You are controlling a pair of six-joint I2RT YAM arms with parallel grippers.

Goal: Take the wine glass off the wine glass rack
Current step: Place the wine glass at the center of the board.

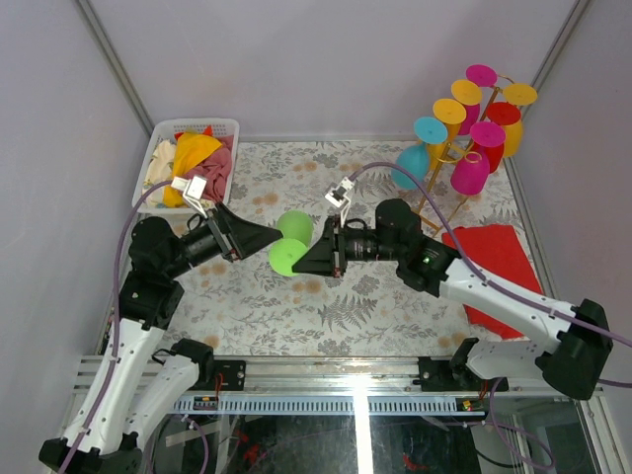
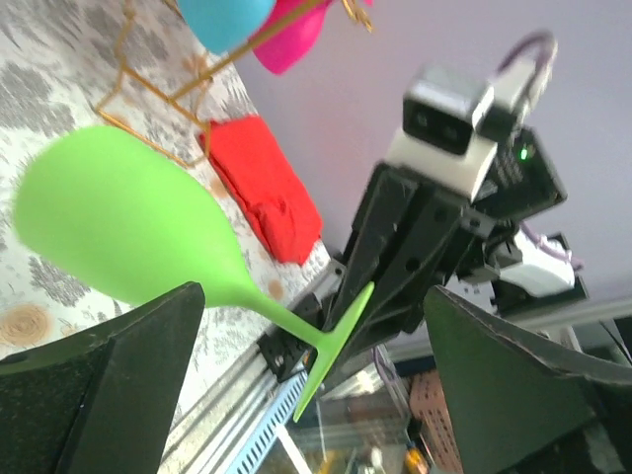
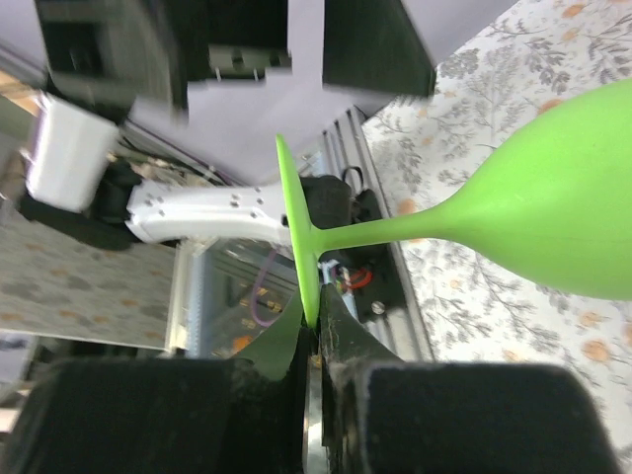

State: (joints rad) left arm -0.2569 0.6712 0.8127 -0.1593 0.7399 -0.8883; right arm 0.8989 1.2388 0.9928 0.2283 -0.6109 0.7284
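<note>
A green wine glass [image 1: 289, 244] is held upside down above the middle of the table, off the gold wire wine glass rack [image 1: 441, 176] at the back right. My right gripper [image 1: 318, 251] is shut on the rim of the glass's foot [image 3: 296, 232], with the bowl [image 3: 563, 217] pointing down. My left gripper [image 1: 259, 237] is open and faces the glass from the left. In the left wrist view the glass [image 2: 118, 227] lies between and just ahead of the open fingers [image 2: 109, 385]. Several coloured glasses [image 1: 472, 170] hang on the rack.
A white slatted basket [image 1: 229, 126] with coloured cloths stands at the back left. A red cloth [image 1: 494, 262] lies right of the rack's base and also shows in the left wrist view [image 2: 267, 188]. The table's metal front rail [image 1: 326, 373] runs behind both arms.
</note>
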